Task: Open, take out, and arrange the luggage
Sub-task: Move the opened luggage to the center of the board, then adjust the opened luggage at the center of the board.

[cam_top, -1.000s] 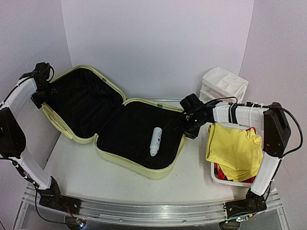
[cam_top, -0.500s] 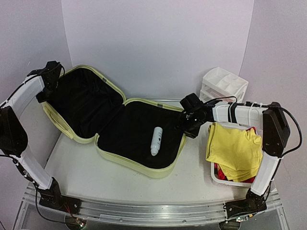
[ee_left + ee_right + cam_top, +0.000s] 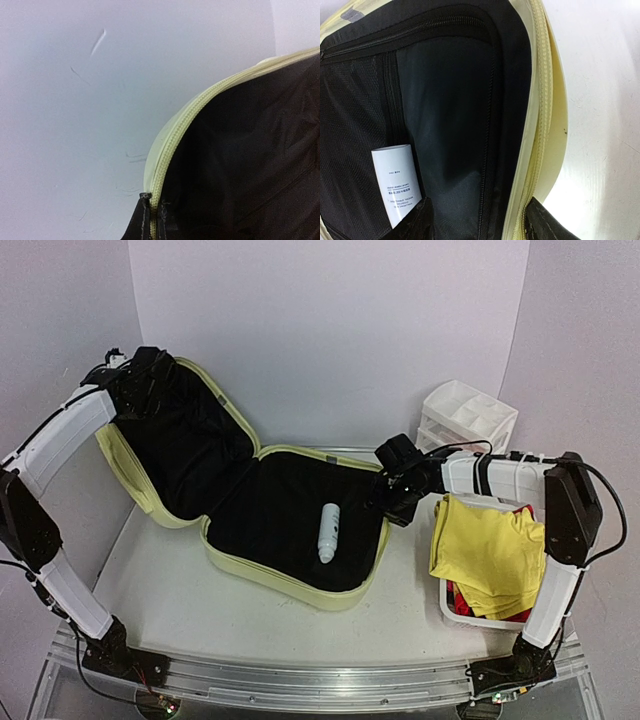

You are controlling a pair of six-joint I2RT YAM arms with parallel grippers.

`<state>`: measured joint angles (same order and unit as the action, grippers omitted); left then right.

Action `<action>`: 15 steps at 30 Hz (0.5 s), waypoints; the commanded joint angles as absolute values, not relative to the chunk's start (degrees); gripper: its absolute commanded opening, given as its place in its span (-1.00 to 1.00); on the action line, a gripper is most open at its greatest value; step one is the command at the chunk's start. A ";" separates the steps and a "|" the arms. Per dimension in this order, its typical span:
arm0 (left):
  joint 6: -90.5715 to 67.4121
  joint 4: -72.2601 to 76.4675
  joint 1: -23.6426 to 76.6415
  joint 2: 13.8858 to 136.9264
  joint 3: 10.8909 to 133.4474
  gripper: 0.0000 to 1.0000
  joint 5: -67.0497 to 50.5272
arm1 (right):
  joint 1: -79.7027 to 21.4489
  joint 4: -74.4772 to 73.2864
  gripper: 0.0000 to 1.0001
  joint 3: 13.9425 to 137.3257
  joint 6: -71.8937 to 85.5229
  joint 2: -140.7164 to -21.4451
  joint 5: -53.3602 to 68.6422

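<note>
Large pale yellow-green hard-shell luggage (image 3: pixel 270 510) lies open mid-surface (image 3: pixel 180 590), lid leaning left-rear, base flat. Left end effector (image 3: pixel 151 202) is pressed together on the lid's zipper rim at its top corner. Right end effector (image 3: pixel 482 222) is spread, straddling the base's right rim. White cylindrical bottle (image 3: pixel 327 532) lies on the base's black lining. Base's right edge sits near a white plastic basket (image 3: pixel 455 612) holding yellow cloth (image 3: pixel 490 550); a bare strip of surface runs along the front. Versus one second ago: lid stands steeper, left end effector sits higher along the rim and has closed.

The left pincer (image 3: pixel 153 207) pinches the luggage (image 3: pixel 240 150) at its pale zipper rim (image 3: pixel 166 145).
</note>
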<state>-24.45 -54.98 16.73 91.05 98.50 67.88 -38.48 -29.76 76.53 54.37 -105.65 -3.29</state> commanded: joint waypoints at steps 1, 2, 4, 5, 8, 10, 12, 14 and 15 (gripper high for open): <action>-19.18 -47.22 28.28 88.81 105.91 -1.00 76.50 | -40.34 -23.55 0.20 75.76 55.84 -111.18 7.20; -18.38 -47.13 30.02 89.50 106.72 -1.00 77.93 | -40.35 -23.55 0.20 75.76 55.96 -111.18 7.21; -17.38 -47.09 34.18 90.64 108.38 -1.00 81.36 | -40.30 -23.55 0.20 75.84 56.19 -111.18 7.14; -17.06 -47.05 35.85 91.20 108.97 -1.00 83.09 | -40.34 -23.55 0.20 75.93 56.39 -111.18 7.10; -16.41 -47.01 40.96 92.73 110.15 -1.00 88.04 | -40.27 -23.55 0.20 76.06 56.80 -111.14 7.02; -16.19 -47.07 44.06 93.75 110.46 -1.00 91.65 | -40.26 -23.55 0.20 76.11 57.10 -110.95 6.80; -16.04 -47.10 46.85 94.71 110.56 -1.00 93.52 | -40.26 -23.55 0.20 76.03 57.29 -110.71 6.70; -16.41 -47.10 49.12 95.36 110.20 -1.00 93.76 | -40.28 -23.55 0.21 75.87 57.54 -110.45 6.59; -16.96 -47.13 50.10 95.69 109.83 -1.00 93.78 | -40.27 -23.55 0.21 75.74 57.64 -110.33 6.47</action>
